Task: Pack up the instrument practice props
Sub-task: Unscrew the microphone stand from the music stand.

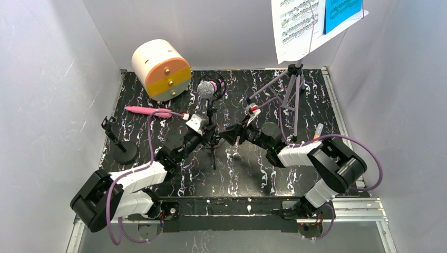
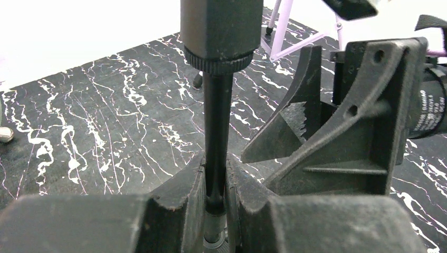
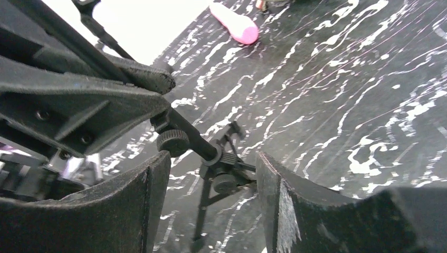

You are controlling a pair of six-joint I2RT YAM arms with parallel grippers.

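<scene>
Left claw point(image 2: 215, 176) grips tripod pole point(image 2: 216, 121) between fingers

The left arm point(image 1: 134, 182) and right arm point(image 1: 300, 154) had white shells, black joints and lilac cables point(image 1: 149, 128); their fingers point(image 2: 174, 208) were scuffed black plastic. White lettering on one motor point(image 2: 429, 105) possibly read DAMIAO.

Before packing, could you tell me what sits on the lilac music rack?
A white sheet-music page and a blue page lie on it; they hide the face of the rack.
</scene>
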